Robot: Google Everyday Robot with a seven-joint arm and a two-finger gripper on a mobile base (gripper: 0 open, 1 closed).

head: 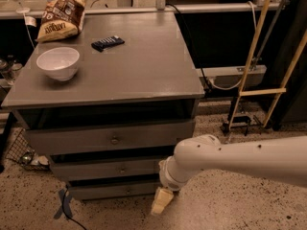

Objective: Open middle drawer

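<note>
The grey cabinet (110,90) has three drawer fronts. The middle drawer (105,168) is the second front, with a small round knob (122,169) at its centre; a dark gap shows above it. The top drawer (110,137) has a bigger knob. The lowest slim front (115,189) sits near the floor. My white arm (230,159) reaches in from the right, and the gripper (161,201) hangs low by the cabinet's lower right corner, over the right end of the lowest front and below the middle drawer.
A white bowl (58,63), a chip bag (61,18) and a black remote (108,43) lie on the cabinet top. A yellow-railed frame (268,56) stands at the right. A wire basket (21,150) and a black cable (64,207) are at the lower left.
</note>
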